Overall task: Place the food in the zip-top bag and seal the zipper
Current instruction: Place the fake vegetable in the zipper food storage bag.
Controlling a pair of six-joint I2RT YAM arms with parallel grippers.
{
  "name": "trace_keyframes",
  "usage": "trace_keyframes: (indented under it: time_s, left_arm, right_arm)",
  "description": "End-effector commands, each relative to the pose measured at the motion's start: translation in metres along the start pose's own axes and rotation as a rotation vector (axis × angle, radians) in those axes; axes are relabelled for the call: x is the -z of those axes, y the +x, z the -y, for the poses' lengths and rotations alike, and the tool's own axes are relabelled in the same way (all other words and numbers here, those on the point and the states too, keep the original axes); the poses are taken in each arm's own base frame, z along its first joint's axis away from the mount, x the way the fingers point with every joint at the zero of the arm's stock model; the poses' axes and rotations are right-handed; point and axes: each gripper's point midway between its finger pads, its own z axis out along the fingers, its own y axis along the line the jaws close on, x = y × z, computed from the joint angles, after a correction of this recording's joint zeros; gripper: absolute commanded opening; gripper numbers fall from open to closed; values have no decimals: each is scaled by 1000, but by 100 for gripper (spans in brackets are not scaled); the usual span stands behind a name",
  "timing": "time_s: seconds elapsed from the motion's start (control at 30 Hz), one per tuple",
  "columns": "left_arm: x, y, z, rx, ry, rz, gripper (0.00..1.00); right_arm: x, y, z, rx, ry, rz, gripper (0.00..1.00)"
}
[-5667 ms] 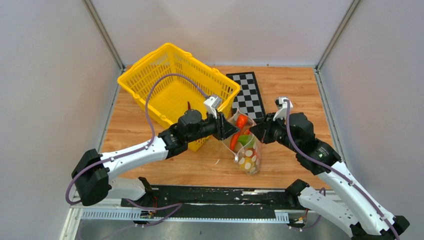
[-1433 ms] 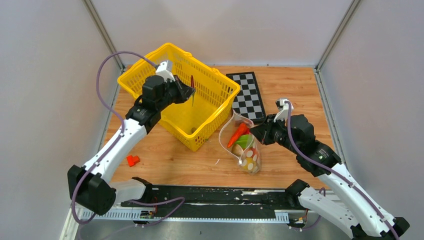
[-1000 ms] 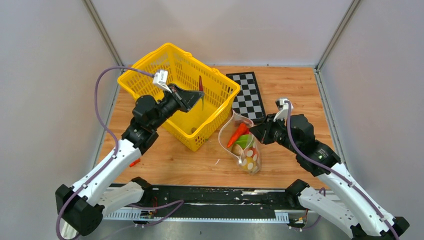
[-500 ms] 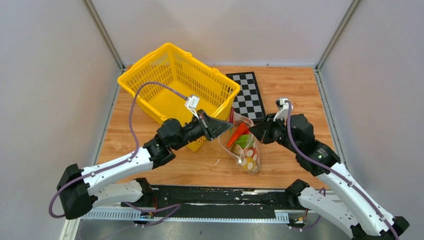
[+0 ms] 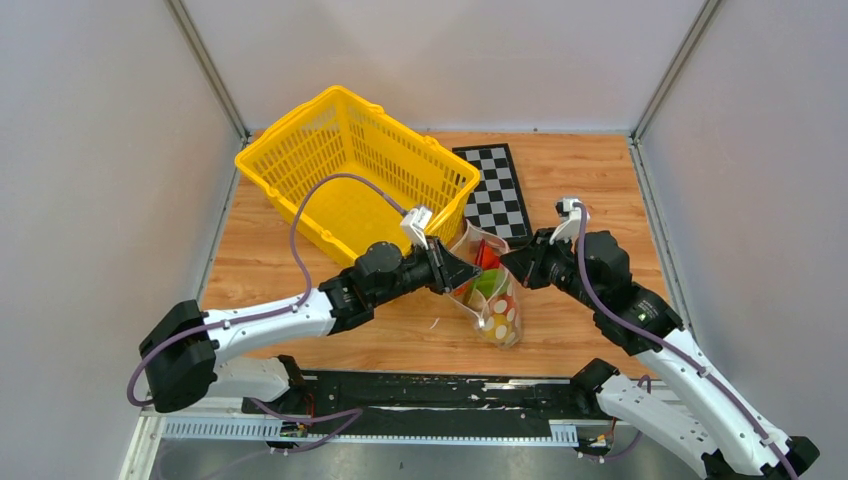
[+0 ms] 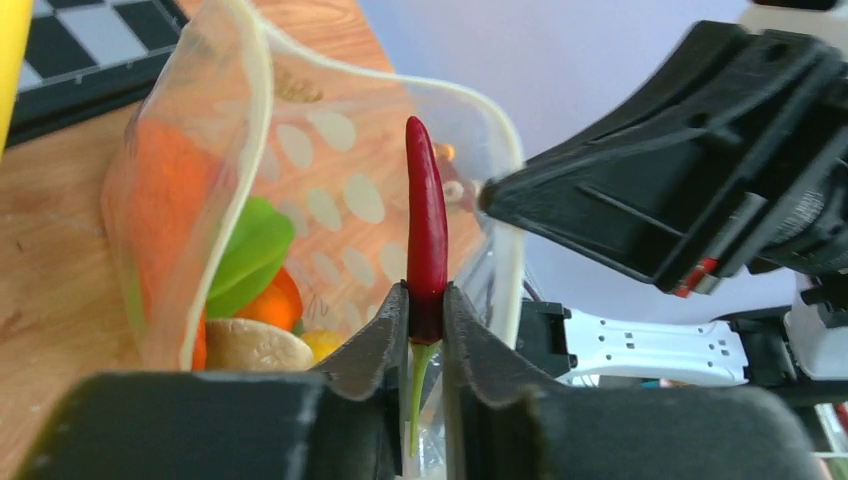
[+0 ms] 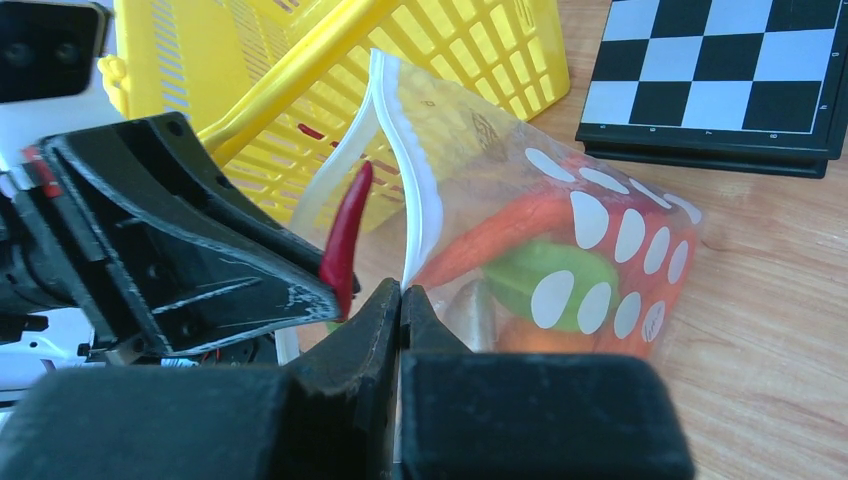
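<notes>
Arriving from the eleven o'clock basket [image 5: 290,150], our left tool [image 6: 426,292] is gripping the red chili [image 6: 426,220] at the zip-top bag [image 6: 340,200], right tool [image 7: 401,295] pinching its zipper [image 7: 428,200].

zip-top bag [image 7: 600,250] mouth stands open; right gripper [image 7: 402,292] and basket [image 7: 480,50] flank it

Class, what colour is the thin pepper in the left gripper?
Slim red chili, green stem; clearest in left wrist view.

Bright, even overhead light, soft shadows on the wooden table [image 5: 420,335]. Up close my left fingers [image 6: 375,350] blur dark; the red chili [image 6: 426,230] is sharp, the zip-top bag [image 6: 330,200] faintly glossy.
</notes>
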Motion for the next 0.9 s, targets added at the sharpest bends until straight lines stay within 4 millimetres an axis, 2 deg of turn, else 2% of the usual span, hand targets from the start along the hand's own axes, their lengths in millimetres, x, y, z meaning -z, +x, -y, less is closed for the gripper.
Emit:
trace_keyframes:
  time_s: [0.0, 0.07, 0.13, 0.23, 0.33, 0.4, 0.63, 0.7, 0.77, 0.87]
  left_arm:
    - [-8, -9, 4, -16, -26, 10, 31]
    - [-6, -9, 1, -63, -55, -8, 52]
    - [-3, -11, 0, -133, -75, -27, 67]
    - [2, -17, 3, -226, -94, -54, 78]
    - [9, -27, 18, -314, -70, -75, 85]
    - [14, -31, 26, -382, -61, -109, 86]
    - [30, -60, 9, -655, -244, -184, 87]
    - [36, -67, 6, -711, -278, -190, 89]
    - [44, -74, 9, -772, -274, -180, 96]
    - [55, -78, 21, -838, -217, -188, 99]
  right_arm:
    - [4, -17, -8, -11, -24, 70, 0]
    - [4, -18, -7, -11, -18, 72, 0]
    - [5, -17, -6, -10, -15, 75, 0]
    - [5, -16, -6, -8, -19, 73, 0]
    - [4, -14, -13, 39, -65, 60, 0]
    - [5, -13, -18, 86, -99, 51, 0]
    - [24, -18, -44, 275, -257, 49, 0]
    - [31, -11, -54, 344, -333, 11, 0]
    - [41, 0, -67, 409, -435, -48, 0]
    - [58, 11, -87, 479, -592, -103, 0]
